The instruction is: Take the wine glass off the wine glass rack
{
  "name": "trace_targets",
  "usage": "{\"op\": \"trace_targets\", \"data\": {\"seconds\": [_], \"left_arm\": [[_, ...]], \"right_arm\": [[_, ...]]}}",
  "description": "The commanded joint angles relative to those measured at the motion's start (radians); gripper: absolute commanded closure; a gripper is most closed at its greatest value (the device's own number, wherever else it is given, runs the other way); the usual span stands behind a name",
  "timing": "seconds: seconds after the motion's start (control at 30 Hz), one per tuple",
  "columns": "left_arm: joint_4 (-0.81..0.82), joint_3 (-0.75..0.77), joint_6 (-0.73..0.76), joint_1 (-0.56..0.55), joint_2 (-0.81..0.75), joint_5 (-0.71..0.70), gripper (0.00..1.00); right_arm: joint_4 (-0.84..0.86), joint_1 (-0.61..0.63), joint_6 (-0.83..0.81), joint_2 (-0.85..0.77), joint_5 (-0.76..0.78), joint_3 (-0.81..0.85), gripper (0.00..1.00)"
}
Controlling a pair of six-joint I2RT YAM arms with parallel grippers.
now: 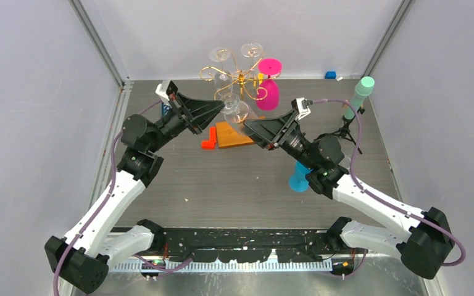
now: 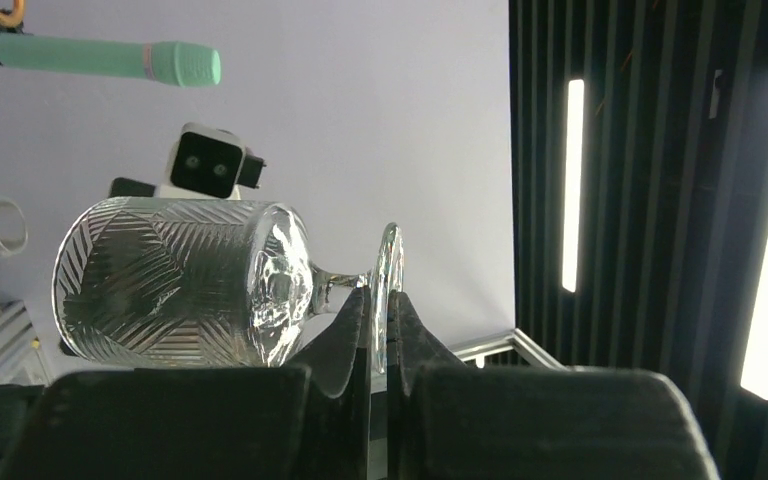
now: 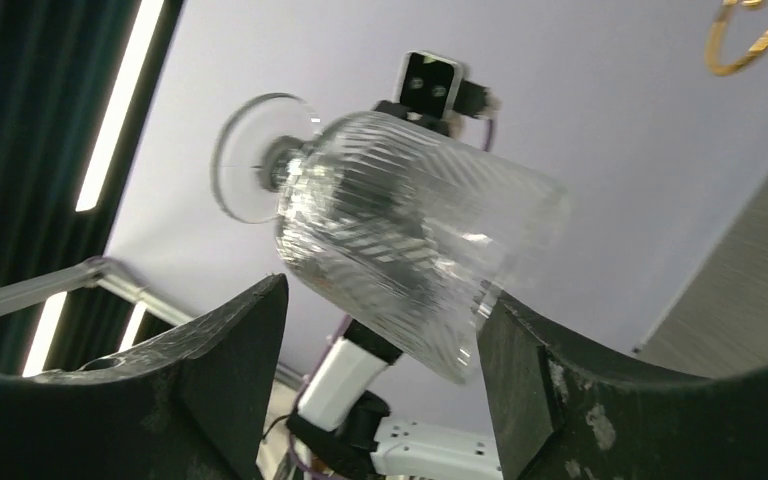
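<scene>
Pinching the thin foot disc of the clear cut-patterned wine glass [image 2: 180,280] between its fingers, the left gripper [image 2: 380,300] holds it sideways just in front of the gold wire wine glass rack [image 1: 242,77], above that rack's orange-brown wooden base [image 1: 229,134]. The right gripper [image 3: 380,300] stands spread, one jaw either side of the bowl; contact cannot be confirmed. Close those jaws slowly and evenly on the bowl before freeing the foot, then draw the glass away from the rack, clear of the pink glass [image 1: 268,89] hanging on the rack's right side.
</scene>
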Motion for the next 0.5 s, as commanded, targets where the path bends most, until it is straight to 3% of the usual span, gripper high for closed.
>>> {"op": "trace_targets", "data": {"seconds": [0.0, 0.23, 0.27, 0.3, 0.4, 0.43, 0.47], "left_arm": [[0.136, -0.013, -0.086, -0.021, -0.043, -0.025, 1.0], [0.142, -0.044, -0.107, -0.024, -0.059, -0.064, 1.0], [0.143, -0.047, -0.107, -0.024, -0.062, -0.069, 1.0], [0.145, -0.048, -0.107, -0.024, -0.062, -0.07, 1.0], [0.156, -0.053, -0.097, -0.024, -0.069, -0.076, 0.99], [0.156, -0.053, -0.09, -0.024, -0.074, -0.08, 0.94], [0.155, -0.054, -0.082, -0.024, -0.08, -0.081, 0.89]], "right_arm": [[0.378, 0.028, 0.048, 0.033, -0.043, 0.048, 0.32], [0.489, 0.045, 0.07, 0.069, -0.059, 0.045, 0.52], [0.494, 0.046, 0.07, 0.069, -0.059, 0.044, 0.6], [0.494, 0.046, 0.07, 0.069, -0.059, 0.043, 0.6], [0.496, 0.047, 0.068, 0.061, -0.055, 0.042, 0.8], [0.495, 0.047, 0.067, 0.059, -0.05, 0.041, 0.91], [0.494, 0.047, 0.066, 0.055, -0.047, 0.04, 0.95]]}}
